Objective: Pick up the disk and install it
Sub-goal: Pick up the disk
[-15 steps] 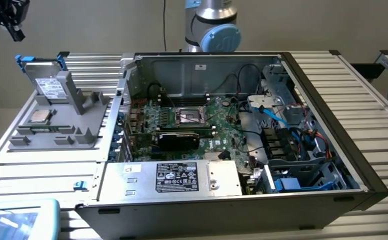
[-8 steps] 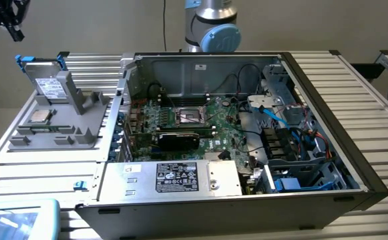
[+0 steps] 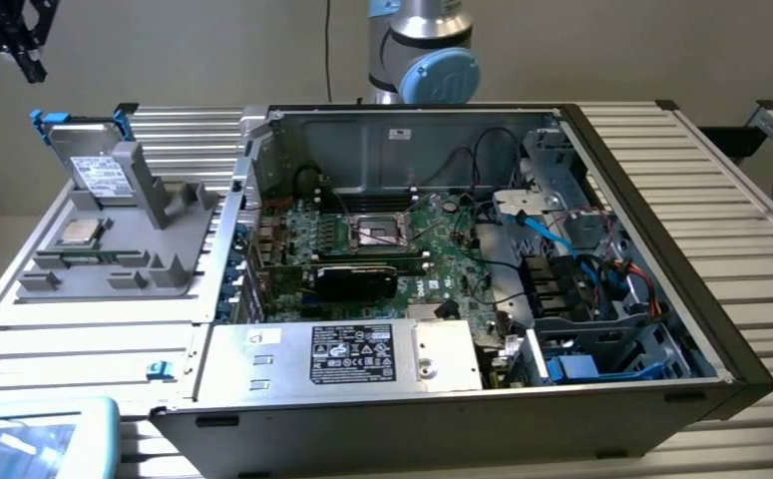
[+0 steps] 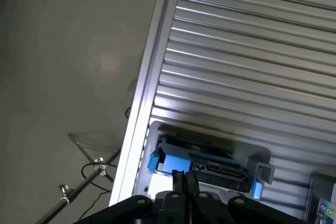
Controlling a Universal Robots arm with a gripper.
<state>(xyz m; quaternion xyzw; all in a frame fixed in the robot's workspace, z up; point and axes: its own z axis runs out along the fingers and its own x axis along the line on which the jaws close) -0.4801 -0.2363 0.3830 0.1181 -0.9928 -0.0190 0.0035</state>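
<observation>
The disk [image 3: 98, 172] stands upright in a grey fixture [image 3: 147, 261] on the exterior view's left, its blue frame showing along the top. It is silver with a white label. My gripper [image 3: 32, 70] hangs in the air well above it and slightly toward the exterior view's left. In the wrist view the gripper [image 4: 184, 178] has its dark fingers pressed together, shut on nothing. Beyond the fingertips that view looks down on the disk [image 4: 210, 169], with blue frame tabs at both ends.
An open computer case [image 3: 652, 249] with a green board fills the middle and right of the ribbed metal table [image 3: 94, 339]. A grey power supply [image 3: 346, 354] sits at its front. A small silver chip [image 3: 80, 232] lies on the fixture. The arm's base [image 3: 420, 60] stands behind the case.
</observation>
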